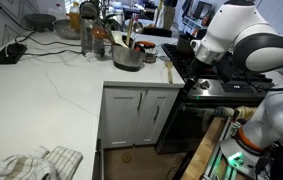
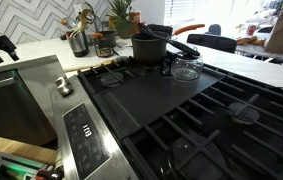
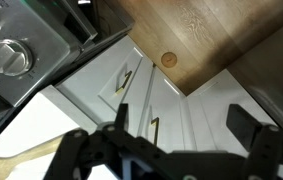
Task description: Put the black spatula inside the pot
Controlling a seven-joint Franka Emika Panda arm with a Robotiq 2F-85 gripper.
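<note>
The small dark pot [image 2: 148, 50] stands at the back of the stove top [image 2: 181, 110]. A black long piece [image 2: 183, 46] sticks out from the pot's rim to the right; I cannot tell if it is the black spatula or the pot's handle. My gripper [image 3: 181, 116] is open and empty in the wrist view, with its two dark fingers spread wide. It hangs over the white cabinet doors [image 3: 171, 105] at the counter's corner, beside the stove's front edge. In an exterior view the arm [image 1: 231, 38] reaches over the stove front.
A wider silver pot [image 1: 128, 57] sits on the white counter [image 1: 51, 85] among jars and bottles. A glass carafe stands next to the dark pot. Stove knobs [image 3: 9, 55] are at the wrist view's upper left. A cloth [image 1: 31, 163] lies on the near counter.
</note>
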